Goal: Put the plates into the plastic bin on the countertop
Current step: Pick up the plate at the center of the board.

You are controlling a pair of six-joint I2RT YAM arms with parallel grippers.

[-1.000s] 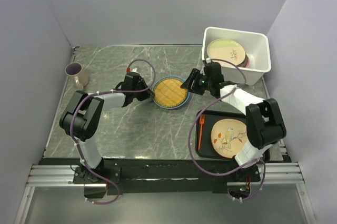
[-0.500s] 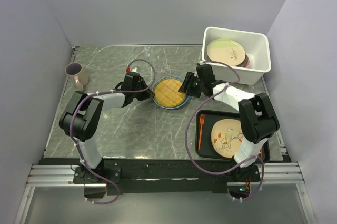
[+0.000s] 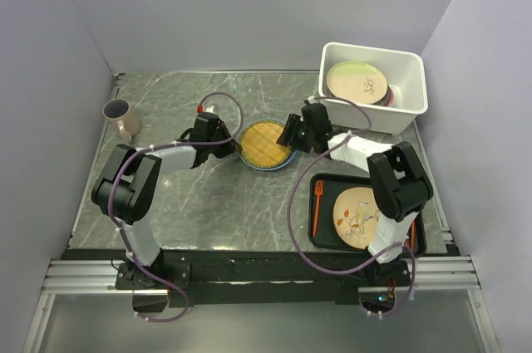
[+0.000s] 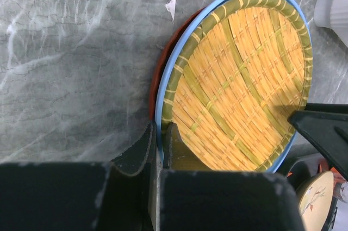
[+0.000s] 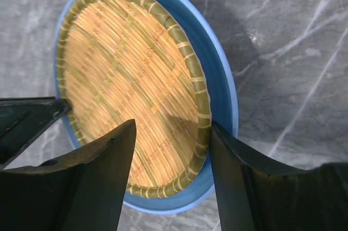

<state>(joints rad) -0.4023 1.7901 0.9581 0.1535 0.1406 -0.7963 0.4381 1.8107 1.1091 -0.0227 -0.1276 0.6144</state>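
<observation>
A yellow lattice plate with a blue rim [image 3: 268, 144] lies mid-countertop [image 3: 191, 195], tipped slightly. My left gripper [image 3: 236, 147] is shut on its left rim; in the left wrist view the fingers [image 4: 159, 144] pinch the blue edge of the plate [image 4: 244, 84], and a red-orange plate [image 4: 154, 87] peeks out beneath. My right gripper [image 3: 288, 134] is open at the plate's right side. In the right wrist view it [image 5: 172, 128] straddles the rim of the plate [image 5: 125, 68] with one finger against it. The white plastic bin [image 3: 409, 71] at the back right holds a yellow-green plate [image 3: 356, 79] on top of others.
A black tray [image 3: 324, 232] at the front right carries a cream plate with a branch pattern [image 3: 362, 216] and an orange fork [image 3: 317, 208]. A tan cup [image 3: 121, 118] stands at the left edge. Grey walls close in the left, back and right.
My right gripper has moved down a little at the lattice plate's right rim. The left gripper has kept its grip on the left rim.
</observation>
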